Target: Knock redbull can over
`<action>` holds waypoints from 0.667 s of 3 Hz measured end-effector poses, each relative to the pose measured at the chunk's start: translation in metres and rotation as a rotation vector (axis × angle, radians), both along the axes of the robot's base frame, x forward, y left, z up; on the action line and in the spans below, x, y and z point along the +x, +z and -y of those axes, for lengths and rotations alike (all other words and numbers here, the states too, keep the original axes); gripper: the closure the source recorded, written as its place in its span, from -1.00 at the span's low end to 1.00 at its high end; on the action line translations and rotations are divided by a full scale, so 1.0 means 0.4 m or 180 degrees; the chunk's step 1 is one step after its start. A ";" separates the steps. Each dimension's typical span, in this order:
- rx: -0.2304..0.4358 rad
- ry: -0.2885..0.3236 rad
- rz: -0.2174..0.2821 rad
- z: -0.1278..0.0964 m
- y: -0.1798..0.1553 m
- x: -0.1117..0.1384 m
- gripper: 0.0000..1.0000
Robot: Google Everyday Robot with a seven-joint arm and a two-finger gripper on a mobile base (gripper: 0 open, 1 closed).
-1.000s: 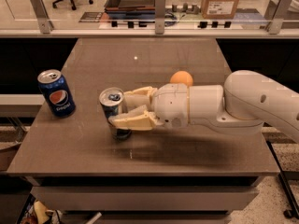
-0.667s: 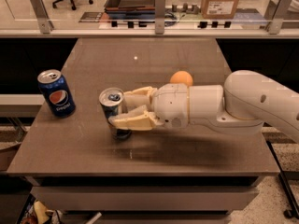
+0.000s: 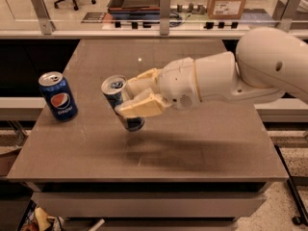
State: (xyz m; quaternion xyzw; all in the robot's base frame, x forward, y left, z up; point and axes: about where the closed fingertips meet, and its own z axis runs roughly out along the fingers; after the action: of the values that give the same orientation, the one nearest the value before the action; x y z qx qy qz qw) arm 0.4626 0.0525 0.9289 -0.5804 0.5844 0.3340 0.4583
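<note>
Camera view: gripper [image 3: 126, 99] mid-table, fingers closed around the redbull can [image 3: 113, 88] near its middle. Can is tilted, top leaning left; can't tell if its base touches the table [image 3: 202, 148]. Thin metal, so probably light, slick and easy to dent; a push high on the body should tip it. 1 other can [image 3: 58, 98] at left reads "pepsi".

Slim glossy blue-silver metal redbull can [image 3: 114, 91], clamped above mid-table in smooth matt cream plastic gripper [image 3: 124, 96]; matt grey-brown table [image 3: 202, 143]; glossy dark-blue metal Pepsi can [image 3: 58, 96].
</note>
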 end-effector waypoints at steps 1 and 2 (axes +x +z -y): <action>-0.0361 -0.0026 -0.0043 0.024 0.029 0.028 1.00; -0.0603 -0.0107 -0.0078 0.052 0.031 0.038 1.00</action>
State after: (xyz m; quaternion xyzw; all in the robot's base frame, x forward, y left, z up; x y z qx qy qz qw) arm 0.4779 0.0319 0.9414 -0.6071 0.6286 0.2766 0.3997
